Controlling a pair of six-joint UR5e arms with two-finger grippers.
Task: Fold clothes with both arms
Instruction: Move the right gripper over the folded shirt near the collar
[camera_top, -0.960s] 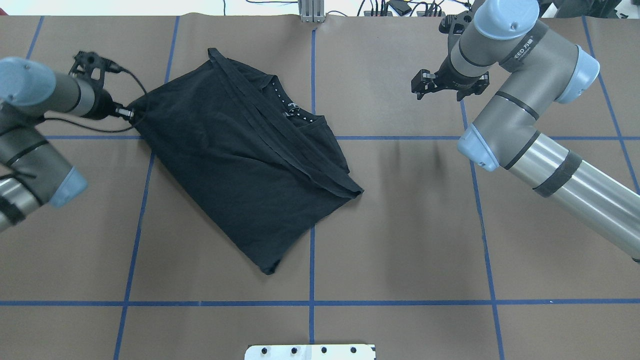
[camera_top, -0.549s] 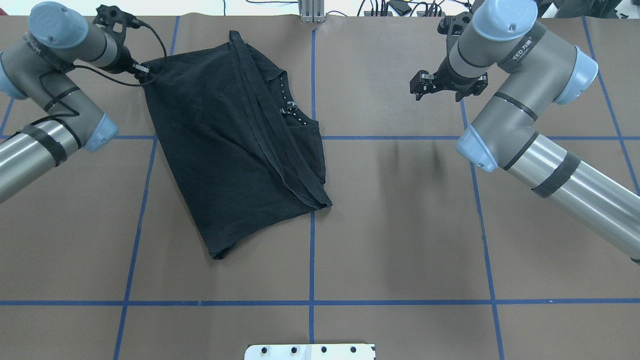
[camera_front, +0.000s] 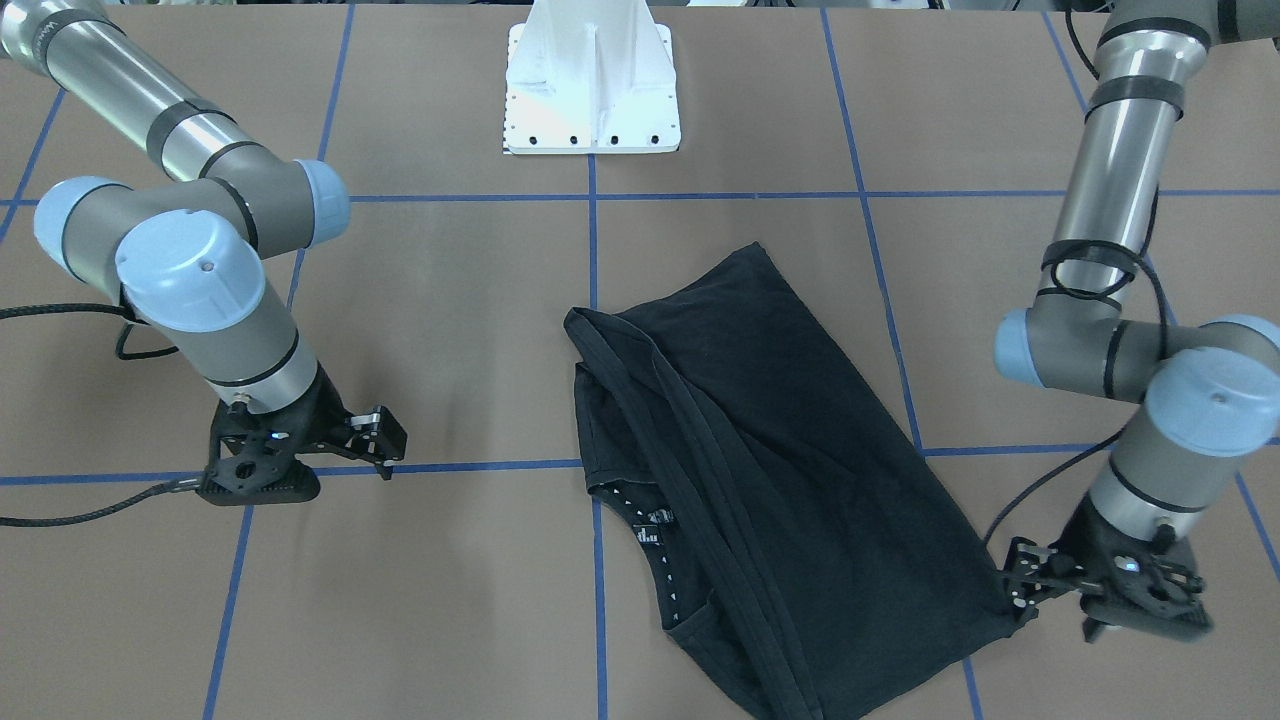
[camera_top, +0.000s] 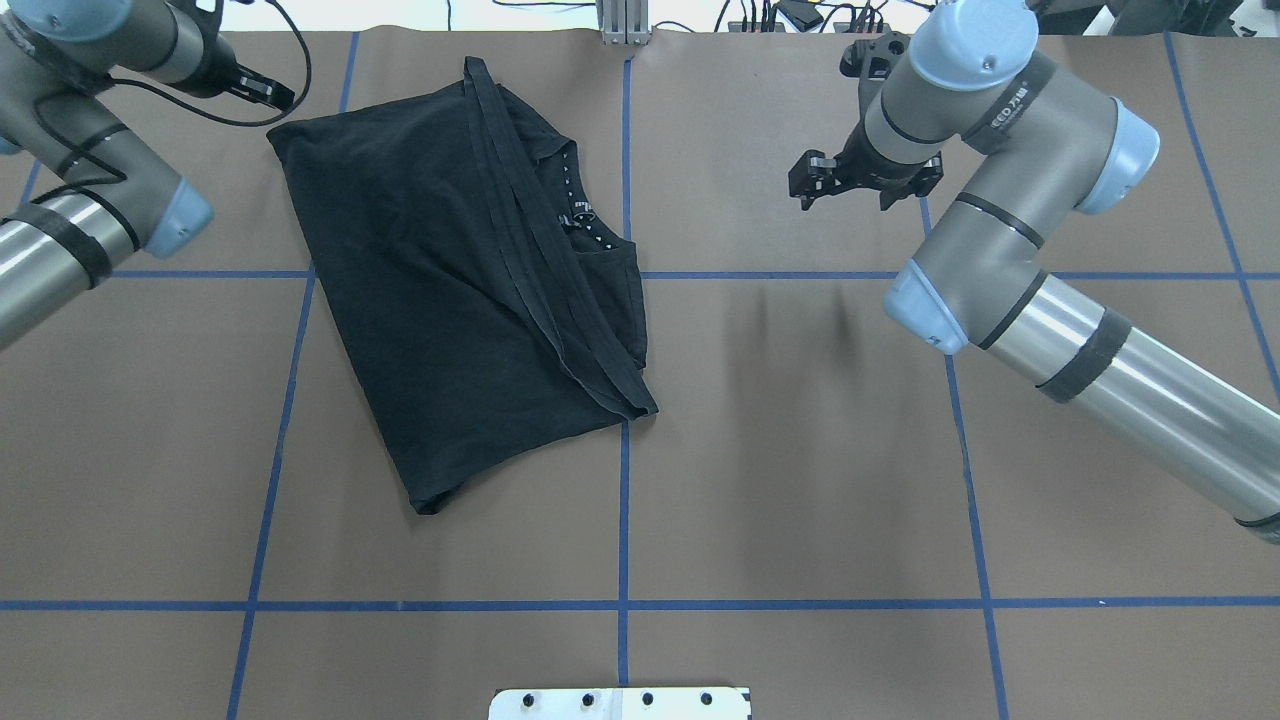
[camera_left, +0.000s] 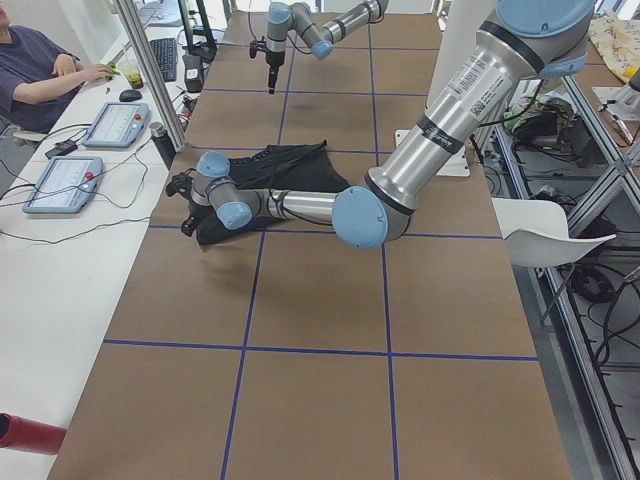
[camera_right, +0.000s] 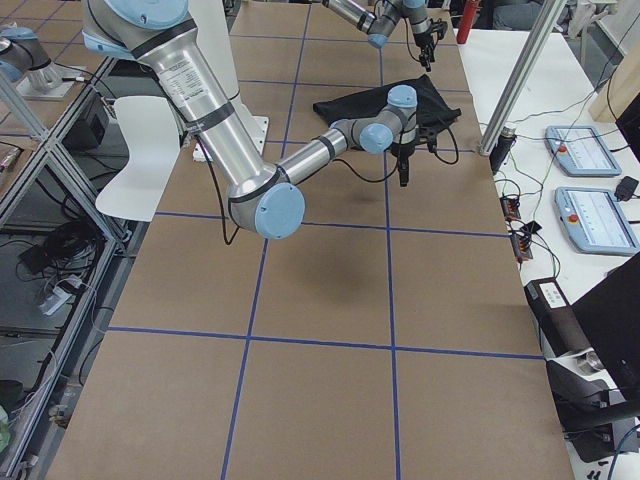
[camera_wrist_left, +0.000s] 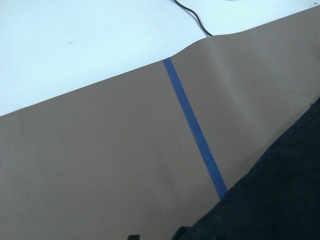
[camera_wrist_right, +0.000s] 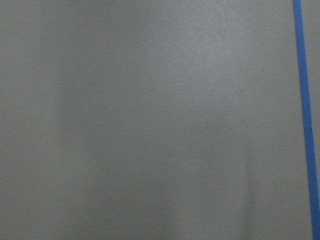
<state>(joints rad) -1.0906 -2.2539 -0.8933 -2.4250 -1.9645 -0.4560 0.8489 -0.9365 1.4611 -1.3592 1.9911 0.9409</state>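
The black T-shirt (camera_top: 440, 300) lies folded and slanted on the far left part of the table, and it also shows in the front view (camera_front: 800, 480). Its white-dotted neck tape (camera_top: 585, 220) shows at the fold; the logo is hidden. My left gripper (camera_top: 283, 98) hangs low just beyond the shirt's far left corner, and its jaws look apart and empty. In the left wrist view the shirt's edge (camera_wrist_left: 280, 200) lies at the lower right. My right gripper (camera_top: 803, 185) is open and empty over bare table, well to the right of the shirt.
Brown table cover with blue tape lines (camera_top: 622, 500). The white pedestal base (camera_front: 590, 100) stands at the near middle edge. The table's far edge (camera_top: 400, 30) is close behind the left gripper. A person and tablets (camera_left: 80, 150) are beyond that edge.
My left gripper dragged the shirt's corner toward the far edge, swinging the shirt round, then let go and moved farther out. My right gripper shifted slightly left.
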